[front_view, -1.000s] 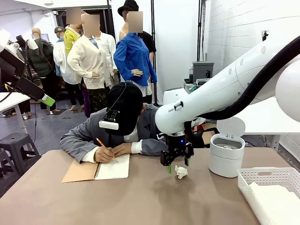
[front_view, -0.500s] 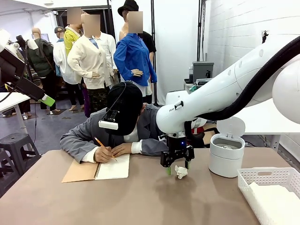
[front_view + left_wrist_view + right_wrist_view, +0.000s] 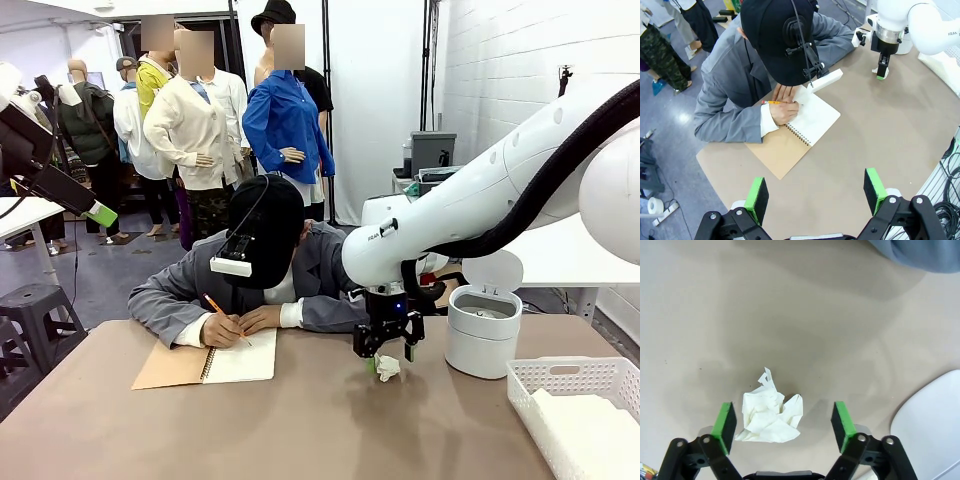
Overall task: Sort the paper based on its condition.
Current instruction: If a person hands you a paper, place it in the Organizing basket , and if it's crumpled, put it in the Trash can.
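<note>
- One crumpled paper point(image 3: 770, 416) is lying on the table point(image 3: 300, 430), without clear long axis.
- Right gripper point(image 3: 783, 421) is straddling it, fingers apart.
- Left gripper point(image 3: 815, 192) is hanging with fingers apart.

We're in a robotics lab or workshop space here: a white painted block wall point(image 3: 520, 70), white curtain backdrop point(image 3: 375, 90), bare grey floor point(image 3: 100, 270), a brown worktable point(image 3: 300, 420), loose cables point(image 3: 950, 200) at its edge, and clothed mannequins standing behind the seated person point(image 3: 250, 280).
</note>
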`<action>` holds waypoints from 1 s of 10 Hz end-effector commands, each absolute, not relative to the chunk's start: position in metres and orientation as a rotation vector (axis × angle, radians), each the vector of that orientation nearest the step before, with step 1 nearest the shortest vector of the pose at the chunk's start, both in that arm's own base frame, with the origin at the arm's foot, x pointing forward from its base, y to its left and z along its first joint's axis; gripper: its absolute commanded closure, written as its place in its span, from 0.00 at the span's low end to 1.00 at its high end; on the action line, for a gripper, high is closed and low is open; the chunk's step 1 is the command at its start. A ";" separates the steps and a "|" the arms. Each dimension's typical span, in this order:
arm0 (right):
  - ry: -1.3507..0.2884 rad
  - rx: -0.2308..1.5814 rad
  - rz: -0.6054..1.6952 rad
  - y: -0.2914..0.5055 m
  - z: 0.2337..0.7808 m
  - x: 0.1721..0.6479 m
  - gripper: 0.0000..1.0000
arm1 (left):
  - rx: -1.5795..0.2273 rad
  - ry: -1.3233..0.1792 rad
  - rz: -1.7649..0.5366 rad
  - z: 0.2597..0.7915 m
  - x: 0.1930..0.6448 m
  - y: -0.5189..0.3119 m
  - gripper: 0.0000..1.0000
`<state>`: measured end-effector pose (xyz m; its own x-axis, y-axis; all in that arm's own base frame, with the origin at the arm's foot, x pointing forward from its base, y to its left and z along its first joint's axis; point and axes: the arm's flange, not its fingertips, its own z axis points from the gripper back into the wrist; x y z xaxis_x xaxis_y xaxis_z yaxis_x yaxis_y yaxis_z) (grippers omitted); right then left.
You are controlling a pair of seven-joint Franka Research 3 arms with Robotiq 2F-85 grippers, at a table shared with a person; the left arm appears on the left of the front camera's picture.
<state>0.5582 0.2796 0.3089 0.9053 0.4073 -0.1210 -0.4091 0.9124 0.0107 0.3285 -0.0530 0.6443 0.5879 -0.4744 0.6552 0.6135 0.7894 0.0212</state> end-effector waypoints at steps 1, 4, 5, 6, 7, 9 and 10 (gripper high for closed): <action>0.110 -0.049 0.425 0.284 0.305 0.558 0.32 | -0.215 -0.696 -0.642 0.644 0.328 -0.052 0.00; 0.121 -0.049 0.427 0.281 0.305 0.555 0.92 | -0.215 -0.696 -0.642 0.644 0.328 -0.052 0.00; 0.128 -0.043 0.415 0.283 0.305 0.557 1.00 | -0.215 -0.696 -0.642 0.644 0.328 -0.052 0.00; 0.170 -0.006 0.412 0.284 0.315 0.555 1.00 | -0.215 -0.696 -0.642 0.644 0.328 -0.052 0.00; 0.184 -0.029 0.398 0.280 0.337 0.550 1.00 | -0.215 -0.696 -0.642 0.644 0.328 -0.052 0.00; 0.227 -0.065 0.376 0.267 0.380 0.542 1.00 | -0.215 -0.696 -0.642 0.644 0.328 -0.052 0.00; 0.249 -0.073 0.381 0.262 0.397 0.539 1.00 | -0.215 -0.696 -0.642 0.644 0.328 -0.052 0.00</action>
<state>0.5373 0.2635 0.3826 0.8956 0.3824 -0.2274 -0.3979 0.9171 -0.0250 0.3285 -0.0529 0.6442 0.5880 -0.4743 0.6552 0.6134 0.7895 0.0211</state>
